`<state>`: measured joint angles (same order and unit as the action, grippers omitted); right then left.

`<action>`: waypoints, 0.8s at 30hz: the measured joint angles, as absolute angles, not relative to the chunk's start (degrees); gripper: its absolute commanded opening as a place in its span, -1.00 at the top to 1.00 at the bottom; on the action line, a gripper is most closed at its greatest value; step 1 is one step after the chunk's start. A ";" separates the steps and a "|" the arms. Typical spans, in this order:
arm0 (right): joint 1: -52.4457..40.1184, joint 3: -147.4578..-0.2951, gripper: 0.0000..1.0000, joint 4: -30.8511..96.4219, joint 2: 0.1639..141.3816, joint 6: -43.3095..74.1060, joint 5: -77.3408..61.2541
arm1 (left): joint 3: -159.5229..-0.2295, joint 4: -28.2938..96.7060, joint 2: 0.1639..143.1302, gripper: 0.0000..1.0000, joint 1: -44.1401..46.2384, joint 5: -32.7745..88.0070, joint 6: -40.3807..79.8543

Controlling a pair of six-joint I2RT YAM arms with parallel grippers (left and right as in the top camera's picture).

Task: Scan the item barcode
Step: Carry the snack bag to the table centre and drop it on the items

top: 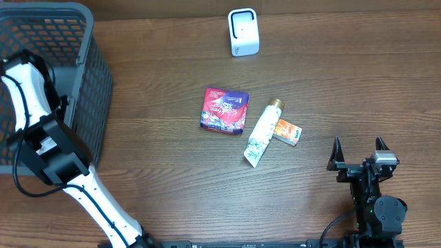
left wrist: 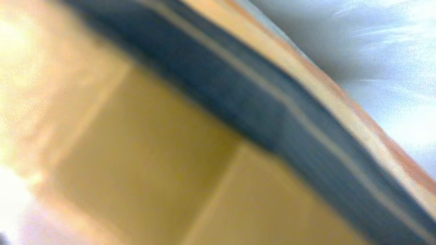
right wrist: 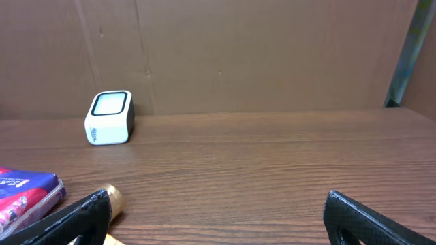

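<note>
L grip closed, prob in basket (top: 100, 89) | R grip (top: 358, 153) wide

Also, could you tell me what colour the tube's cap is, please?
Gold; the cap shows best in the overhead view.

the mesh basket (top: 96, 76) is walling off the far-left corner of the table (top: 158, 172), and the left arm (top: 31, 89) is hanging over it, blocking part of its opening. the pouch (top: 224, 110), tube (top: 260, 134) and small orange box (top: 287, 131) are crowding mid-table, with the tube touching the box. open wood is lying between this cluster and the scanner (top: 243, 32), and between the cluster and the wide-spread right gripper (top: 357, 145) at the near right.
</note>
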<state>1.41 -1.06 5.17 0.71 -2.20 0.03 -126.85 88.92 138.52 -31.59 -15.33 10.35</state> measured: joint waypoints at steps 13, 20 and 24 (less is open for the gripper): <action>1.39 -1.06 -1.00 5.15 0.69 -2.17 0.08 | -152.70 95.74 124.01 0.92 -31.57 1.10 10.35; 1.41 -1.06 -1.00 5.17 0.69 -2.15 0.05 | -154.26 96.07 108.05 0.92 -31.57 18.61 7.42; 1.41 -1.06 -1.00 5.13 0.69 -2.17 0.05 | -154.28 96.92 103.72 0.92 -29.10 36.58 2.94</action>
<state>1.41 -1.06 5.13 0.69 -2.17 0.05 -154.28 96.92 103.72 -29.10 36.58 2.94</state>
